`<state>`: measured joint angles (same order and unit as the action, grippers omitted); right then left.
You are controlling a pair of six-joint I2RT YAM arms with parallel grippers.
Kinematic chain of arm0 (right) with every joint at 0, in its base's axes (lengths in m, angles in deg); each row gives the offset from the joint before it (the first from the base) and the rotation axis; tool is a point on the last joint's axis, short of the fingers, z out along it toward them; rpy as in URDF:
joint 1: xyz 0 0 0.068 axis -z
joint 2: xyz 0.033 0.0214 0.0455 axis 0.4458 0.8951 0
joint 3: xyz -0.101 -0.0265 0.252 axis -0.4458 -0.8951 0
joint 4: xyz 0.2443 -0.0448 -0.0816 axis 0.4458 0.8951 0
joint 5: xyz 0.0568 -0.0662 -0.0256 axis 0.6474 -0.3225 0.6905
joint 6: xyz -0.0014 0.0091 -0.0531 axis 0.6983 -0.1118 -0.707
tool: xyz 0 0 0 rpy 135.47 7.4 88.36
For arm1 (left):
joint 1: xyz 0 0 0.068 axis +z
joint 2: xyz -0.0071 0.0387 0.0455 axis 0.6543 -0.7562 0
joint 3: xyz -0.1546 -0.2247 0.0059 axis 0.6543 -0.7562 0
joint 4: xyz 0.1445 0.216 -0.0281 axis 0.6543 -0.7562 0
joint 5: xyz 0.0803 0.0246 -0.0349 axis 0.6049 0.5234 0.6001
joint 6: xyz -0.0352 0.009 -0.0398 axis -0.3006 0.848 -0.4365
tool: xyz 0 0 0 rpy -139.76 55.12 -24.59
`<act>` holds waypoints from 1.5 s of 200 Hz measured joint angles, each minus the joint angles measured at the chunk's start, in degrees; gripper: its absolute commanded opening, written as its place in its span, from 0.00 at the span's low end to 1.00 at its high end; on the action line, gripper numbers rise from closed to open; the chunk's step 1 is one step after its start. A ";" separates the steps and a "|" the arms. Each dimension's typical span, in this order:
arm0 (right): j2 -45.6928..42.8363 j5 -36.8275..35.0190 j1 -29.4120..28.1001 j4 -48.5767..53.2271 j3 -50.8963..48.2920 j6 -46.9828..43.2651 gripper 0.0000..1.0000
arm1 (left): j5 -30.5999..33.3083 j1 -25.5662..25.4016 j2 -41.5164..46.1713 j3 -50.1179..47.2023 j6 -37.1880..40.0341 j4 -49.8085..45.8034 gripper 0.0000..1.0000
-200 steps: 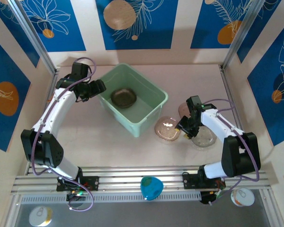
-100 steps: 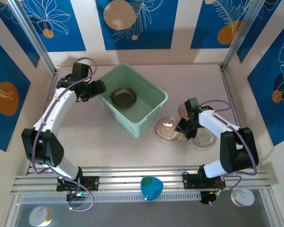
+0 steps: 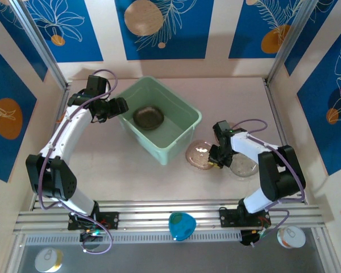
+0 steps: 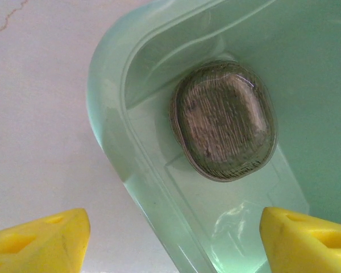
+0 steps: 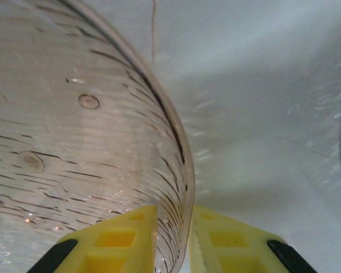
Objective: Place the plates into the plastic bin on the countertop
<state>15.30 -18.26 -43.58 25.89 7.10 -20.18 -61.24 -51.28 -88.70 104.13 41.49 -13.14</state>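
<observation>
Beige surface (image 3: 131,165) w/ mint-green bin (image 3: 182,142) mid-left, one dark greyish plate (image 3: 148,117) flat on its floor. The pinkish plate (image 3: 200,155) & clear plate (image 3: 244,165) sit on the surface just right of it. Rn the right end effector (image 3: 216,158) is closing on the pinkish plate's rim, and the left end effector (image 3: 118,107) has its fingers wide apart over the bin's left corner.

Pale beige countertop (image 3: 131,165), mint-green plastic bin (image 3: 182,139) on it, pinkish plate (image 3: 199,157), clear plate (image 3: 247,168) beside
</observation>
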 measured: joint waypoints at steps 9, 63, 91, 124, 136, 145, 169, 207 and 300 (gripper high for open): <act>0.00 -0.57 -0.42 -0.04 0.02 0.24 0.13 | -0.15 0.00 0.00 0.00 0.02 0.02 0.79; -3.19 -4.28 -2.43 0.44 0.44 1.57 0.04 | -0.70 0.00 1.84 -0.02 0.90 0.04 0.79; -9.11 -7.91 -3.02 1.88 0.48 2.99 0.01 | -1.55 0.00 3.43 -0.48 1.09 0.15 0.79; -14.82 -12.28 -2.01 6.86 2.51 4.76 0.00 | -2.14 0.00 4.42 -1.79 1.07 0.20 0.79; -16.72 -13.46 -0.90 9.11 4.09 5.75 0.00 | -2.36 0.00 4.63 -2.36 1.05 0.20 0.79; -18.08 -14.12 -0.02 10.60 5.25 6.51 0.00 | -2.64 0.00 4.76 -2.71 1.05 0.20 0.79; -23.37 -16.31 1.97 14.01 9.49 9.05 0.00 | -3.26 0.00 5.07 -2.78 1.07 0.28 0.79; -28.52 -19.63 3.78 16.65 22.25 11.43 0.00 | -4.33 0.00 5.18 -2.78 1.27 0.90 0.79; 0.48 -18.01 -14.27 14.08 53.37 23.04 0.00 | -6.01 2.21 5.16 -1.92 0.81 1.36 0.79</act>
<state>15.79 -36.27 -57.85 39.97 60.48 2.86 -67.25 -49.08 -83.54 102.20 42.30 -11.78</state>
